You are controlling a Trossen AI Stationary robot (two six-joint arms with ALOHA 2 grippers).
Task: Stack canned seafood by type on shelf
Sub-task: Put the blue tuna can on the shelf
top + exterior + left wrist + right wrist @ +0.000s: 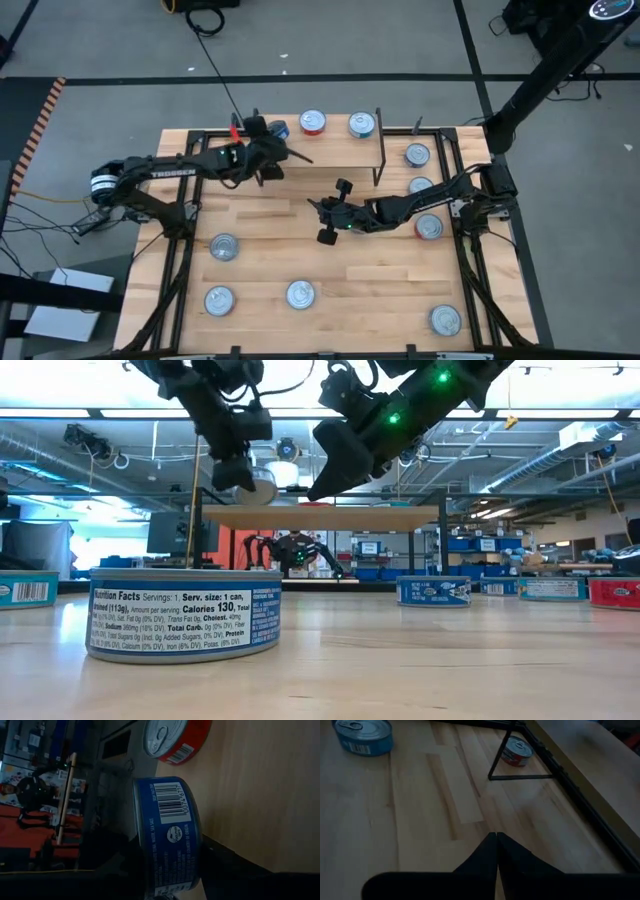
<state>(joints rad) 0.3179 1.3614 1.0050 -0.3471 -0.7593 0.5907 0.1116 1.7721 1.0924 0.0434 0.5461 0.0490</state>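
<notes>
My left gripper [268, 145] is over the left end of the shelf [340, 148], shut on a blue-labelled tin [170, 835], which also shows in the high view [277, 130] and the low view [262, 485]. A red tin [313, 122] and a silver-topped tin [361, 124] stand on the shelf's light wood plank at its far edge. My right gripper [328, 218] hangs shut above the middle of the table, holding nothing [496, 842]. Several more tins stand on their bases on the tabletop. My left gripper pinches the blue tin between its two fingers [227, 865], one against the silver top and one against the underside [197, 870]. It comes from the table's left, slanting a little downward. The tin is tilted, just above the shelf's plank, beside the red tin [172, 740].
Tins stand on the table at the near left [219, 299], near middle [300, 294], near right [445, 320] and along the right side [421, 186]. One blue tin [185, 615] stands close before the low camera. The shelf's black legs [380, 160] rise left and right of centre.
</notes>
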